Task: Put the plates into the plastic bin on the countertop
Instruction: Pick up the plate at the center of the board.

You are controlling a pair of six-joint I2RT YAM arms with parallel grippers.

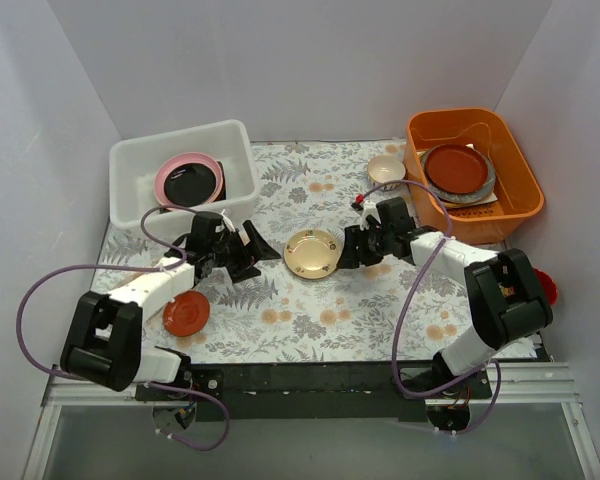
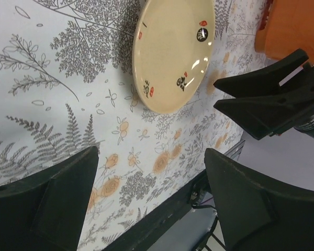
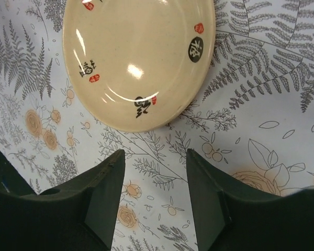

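Cream plate (image 3: 138, 57) lies on the countertop (image 1: 310, 320) between the left claw (image 2: 152, 157) and right claw (image 3: 156, 157), both spread apart, gripping nothing.

Left arm (image 1: 145, 288): stretched low, angled right toward the centre.
Left gripper (image 1: 254, 250): 2 fingers spread wide, nothing between them.
Right arm (image 1: 450, 250): reaching low, leftward.
Right gripper (image 1: 348, 250): 2 fingers parted, nothing held.

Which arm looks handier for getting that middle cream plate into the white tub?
Probably left: the left gripper is open beside the cream plate, and the white tub sits on its side. The right gripper would reach across.
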